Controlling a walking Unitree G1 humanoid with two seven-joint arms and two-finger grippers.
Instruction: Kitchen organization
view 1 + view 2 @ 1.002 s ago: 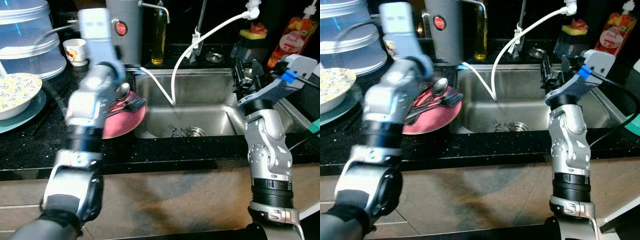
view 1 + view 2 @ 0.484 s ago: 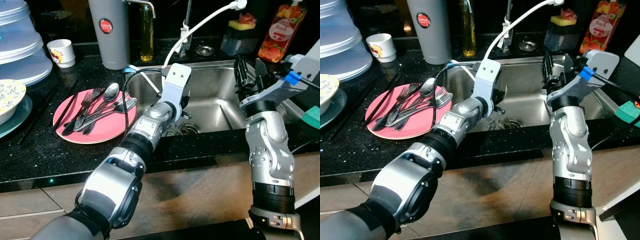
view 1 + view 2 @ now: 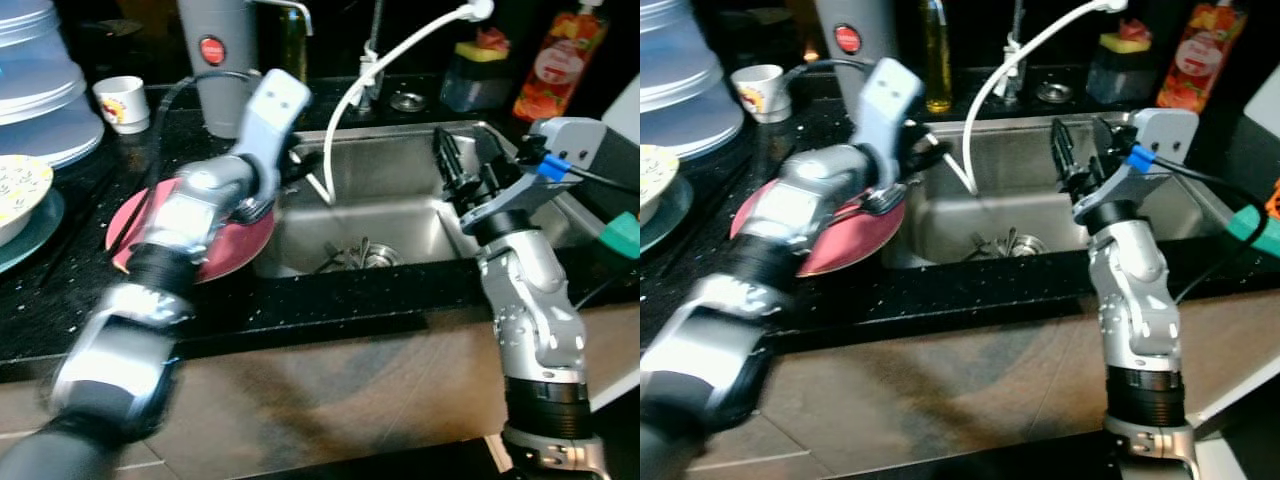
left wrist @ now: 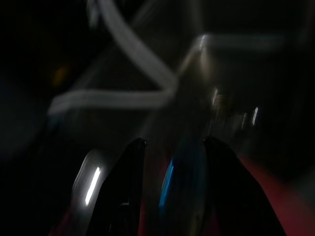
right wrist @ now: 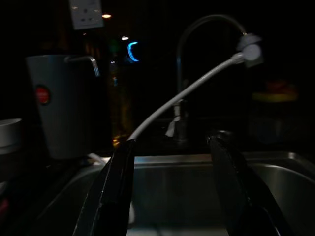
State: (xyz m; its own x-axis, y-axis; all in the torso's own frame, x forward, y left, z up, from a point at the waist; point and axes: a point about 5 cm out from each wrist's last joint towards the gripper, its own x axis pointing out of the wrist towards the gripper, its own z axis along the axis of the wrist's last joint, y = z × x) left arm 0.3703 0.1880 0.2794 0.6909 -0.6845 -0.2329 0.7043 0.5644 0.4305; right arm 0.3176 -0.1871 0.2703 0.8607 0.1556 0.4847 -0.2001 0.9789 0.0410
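- Up over the near right edge of the red plate [image 3: 235,245], the left gripper [image 4: 172,187] hangs blurred, its two black fingers [image 4: 125,187] apart with nothing clearly between them.
- Just under those fingers the wrist view shows a shiny piece of cutlery [image 4: 88,184] lying on the plate, too blurred to say whether spoon or fork.
- Over the sink [image 3: 400,205], toward its right side, the right gripper [image 3: 470,165] is raised with its fingers [image 5: 115,187] spread and empty.
- In the sink's bottom, by the drain, lies more cutlery [image 3: 350,255].
- A white hose [image 3: 390,60] curves from the tap down into the sink.
- Behind the plate on the black counter [image 3: 60,290] stand a grey jug [image 3: 215,60] and a small white cup [image 3: 122,103].
- At far left sit a patterned bowl [image 3: 18,190] and stacked clear containers [image 3: 40,100].
- At the back right are a sponge holder [image 3: 480,75] and a red bottle [image 3: 550,65].
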